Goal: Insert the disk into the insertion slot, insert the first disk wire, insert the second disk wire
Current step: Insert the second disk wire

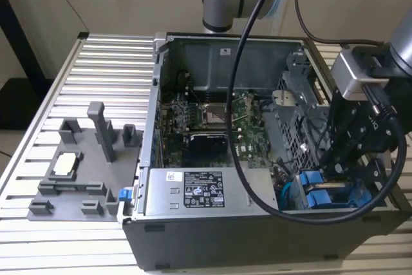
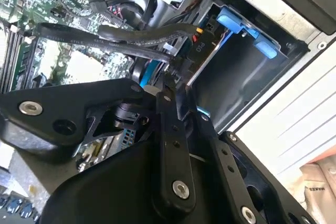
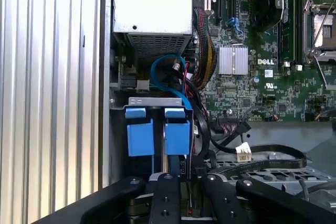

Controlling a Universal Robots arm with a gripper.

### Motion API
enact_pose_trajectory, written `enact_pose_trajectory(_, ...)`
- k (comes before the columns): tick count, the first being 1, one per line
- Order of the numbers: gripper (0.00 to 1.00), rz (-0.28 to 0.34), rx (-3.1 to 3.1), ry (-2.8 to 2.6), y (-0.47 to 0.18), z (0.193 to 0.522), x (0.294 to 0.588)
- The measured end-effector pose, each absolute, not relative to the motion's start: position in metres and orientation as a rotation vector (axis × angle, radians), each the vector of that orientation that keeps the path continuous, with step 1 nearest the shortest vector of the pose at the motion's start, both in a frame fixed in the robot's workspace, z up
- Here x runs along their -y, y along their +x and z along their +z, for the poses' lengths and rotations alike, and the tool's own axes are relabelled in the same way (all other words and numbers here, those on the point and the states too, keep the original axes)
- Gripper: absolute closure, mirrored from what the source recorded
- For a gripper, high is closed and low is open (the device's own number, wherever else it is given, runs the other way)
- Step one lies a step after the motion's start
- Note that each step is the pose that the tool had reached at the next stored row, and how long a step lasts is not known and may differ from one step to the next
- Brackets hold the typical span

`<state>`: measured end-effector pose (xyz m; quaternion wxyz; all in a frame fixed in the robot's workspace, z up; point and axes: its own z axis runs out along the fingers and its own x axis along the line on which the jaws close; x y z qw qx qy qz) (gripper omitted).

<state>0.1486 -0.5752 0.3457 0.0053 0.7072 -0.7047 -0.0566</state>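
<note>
Down in the corner of an open computer case [image 1: 212, 236], the robot's claw [image 1: 335, 170] hangs over the blue drive bay.

Biggest is the ribbed metal surface [image 1: 109, 69], with the grey case sitting on it and a grey holder tray [image 1: 77, 178] beside it, toward the exterior view's left. Inside the case are a green board [image 1: 248, 127], a grey labelled box [image 1: 203, 191] and a metal cage with holes [image 1: 299, 104]. The insertion slot [image 3: 157, 129] is in the case corner on the exterior view's right; its blue tabs show in the first wrist view. The disk [image 3: 168, 163] seems to sit in that slot, but the claw covers most of it. Black cables [image 2: 131, 38] and a thin blue wire [image 3: 165, 72] curl near the slot. The claw's fingers are slightly spread, not pressed together.
</note>
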Motion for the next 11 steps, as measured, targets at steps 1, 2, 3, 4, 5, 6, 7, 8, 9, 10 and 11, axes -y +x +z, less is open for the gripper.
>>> enact_pose_trajectory(1,0.76,-0.183,2.204,2.211,0.149,0.347,0.575)
enact_pose_trajectory(2,0.76,-0.188,2.202,2.208,0.149,0.349,0.575)
enact_pose_trajectory(3,0.76,-0.192,2.200,2.206,0.149,0.351,0.575)
enact_pose_trajectory(4,0.76,-0.195,2.199,2.204,0.149,0.354,0.575)
enact_pose_trajectory(5,0.76,-0.197,2.198,2.202,0.149,0.357,0.576)
enact_pose_trajectory(6,0.76,-0.199,2.198,2.201,0.149,0.360,0.576)
enact_pose_trajectory(7,0.76,-0.201,2.197,2.200,0.149,0.364,0.576)
enact_pose_trajectory(8,0.76,-0.200,2.197,2.200,0.149,0.368,0.576)
enact_pose_trajectory(9,0.76,-0.201,2.197,2.200,0.149,0.371,0.576)
enact_pose_trajectory(10,0.76,-0.202,2.198,2.200,0.149,0.375,0.576)
enact_pose_trajectory(11,0.76,-0.202,2.198,2.200,0.149,0.379,0.576)
